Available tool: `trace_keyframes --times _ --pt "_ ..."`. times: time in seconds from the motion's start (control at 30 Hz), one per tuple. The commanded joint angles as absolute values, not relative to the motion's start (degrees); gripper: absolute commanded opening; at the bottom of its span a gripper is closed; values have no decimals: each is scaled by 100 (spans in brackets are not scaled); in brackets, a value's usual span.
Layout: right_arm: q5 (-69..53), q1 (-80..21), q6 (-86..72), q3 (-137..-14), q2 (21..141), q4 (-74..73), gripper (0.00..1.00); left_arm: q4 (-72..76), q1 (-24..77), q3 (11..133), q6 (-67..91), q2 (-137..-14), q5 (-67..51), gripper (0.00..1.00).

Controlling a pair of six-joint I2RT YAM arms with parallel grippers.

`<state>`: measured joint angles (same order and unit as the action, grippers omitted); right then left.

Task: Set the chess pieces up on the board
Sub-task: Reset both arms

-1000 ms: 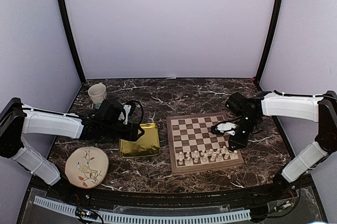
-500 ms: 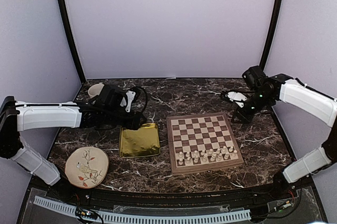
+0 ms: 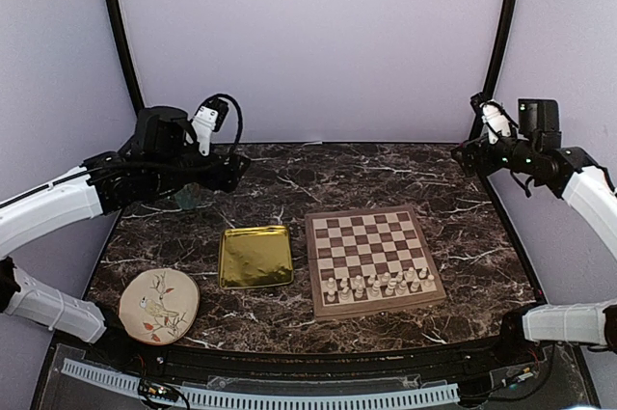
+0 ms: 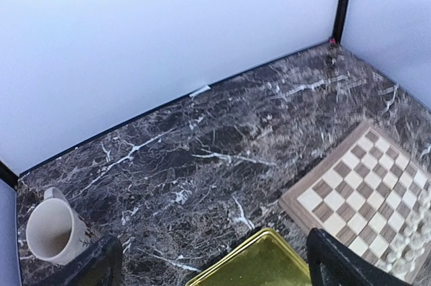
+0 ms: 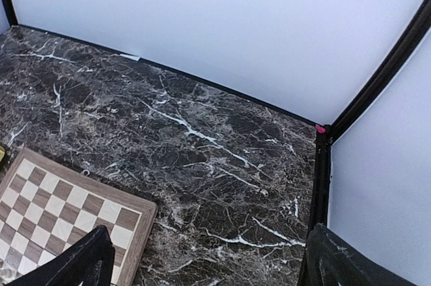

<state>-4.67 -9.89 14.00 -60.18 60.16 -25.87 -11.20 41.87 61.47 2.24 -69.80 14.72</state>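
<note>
The wooden checkered board lies right of the table's middle. Tiny cream chess pieces stand in two rows along its near edge. In the left wrist view the board and a few pieces show at the right edge. My left gripper hangs high over the back left of the table. Its fingers are spread wide with nothing between them. My right gripper is raised at the back right corner, open and empty, fingers far apart, with the board's corner below.
A shiny gold square tray lies left of the board. A round cream plate with a bird drawing sits at the near left. A cream cup stands at the back left, under my left arm. Black frame posts mark the corners.
Both arms have lifted and drawn back, the left from beside the tray, the right from the board's right side to the back corner. Both grippers have opened wide.
</note>
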Motion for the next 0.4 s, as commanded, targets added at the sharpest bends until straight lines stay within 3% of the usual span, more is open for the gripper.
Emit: trace_keyframes --times 0.0,0.37 --pt "13 -904 586 -5600 5658 -1723 100 -830 4145 5875 320 -6462 2347 99" --pt "-881 -343 189 -5131 5110 -1345 100 -995 4120 5747 533 -6296 2962 99"
